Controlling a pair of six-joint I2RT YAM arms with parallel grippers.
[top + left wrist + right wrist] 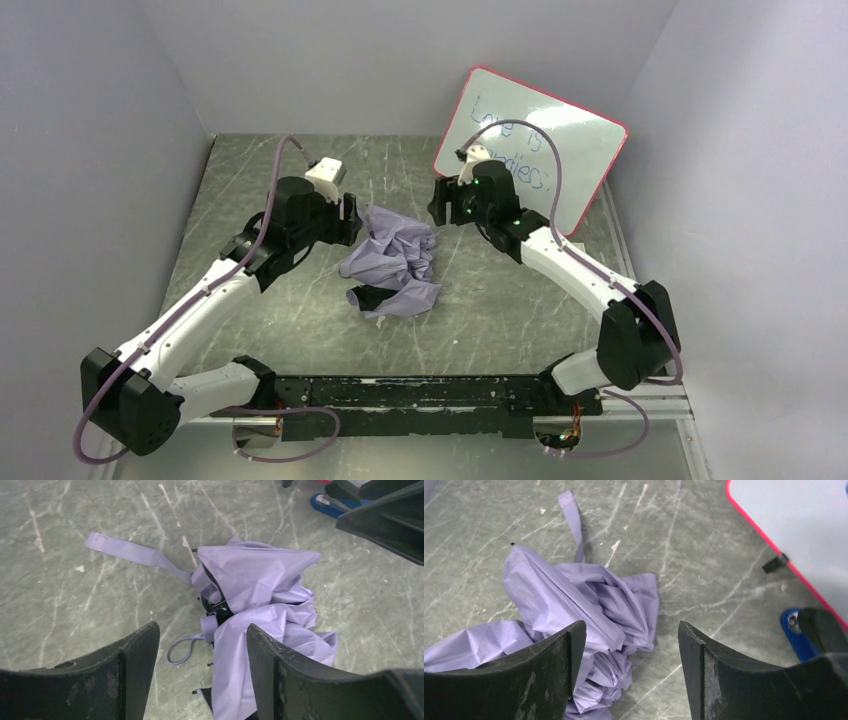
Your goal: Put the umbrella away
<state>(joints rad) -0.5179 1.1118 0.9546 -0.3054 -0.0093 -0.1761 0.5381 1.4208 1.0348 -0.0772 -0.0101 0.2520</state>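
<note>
left gripper [349, 216] and right gripper [438, 205], jaws spread wide and empty, hang on either side of the crumpled lavender umbrella [393, 258], which lies in the middle of the table [250, 330] with its strap [135, 555] trailing loose. the flanking stance looks meant to gather the slack fabric from both sides. a whiteboard [560, 150] leans behind.

The umbrella [392, 262] lies mid-table [500, 310]. The left gripper [349, 216] hangs at its ten o'clock and the right gripper [439, 205] at its one o'clock. The whiteboard [560, 150] leans behind at two o'clock.
</note>
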